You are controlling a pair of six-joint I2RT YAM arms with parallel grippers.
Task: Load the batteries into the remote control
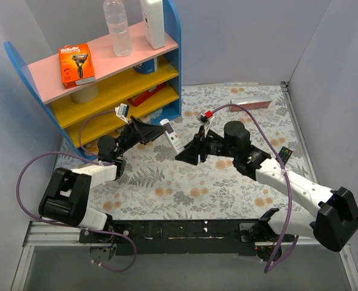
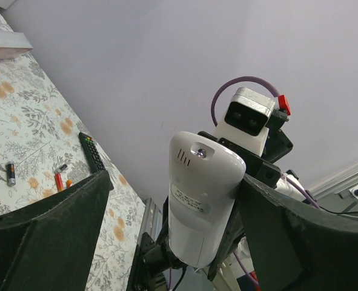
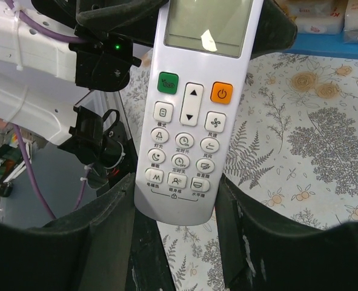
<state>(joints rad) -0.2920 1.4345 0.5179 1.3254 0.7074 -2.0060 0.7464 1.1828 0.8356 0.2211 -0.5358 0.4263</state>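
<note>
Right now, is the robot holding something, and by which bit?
Yes. The right gripper holds the remote by its lower, button end. The left gripper sits around the top end, with a gap on one side.

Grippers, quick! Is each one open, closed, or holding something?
Left gripper: open, its jaws either side of the white air-conditioner remote, not squeezing it.
Right gripper: closed on the bottom end of that remote.

White arms [image 1: 294, 182], black fingers [image 3: 57, 242], purple cables [image 2: 246, 79].
</note>
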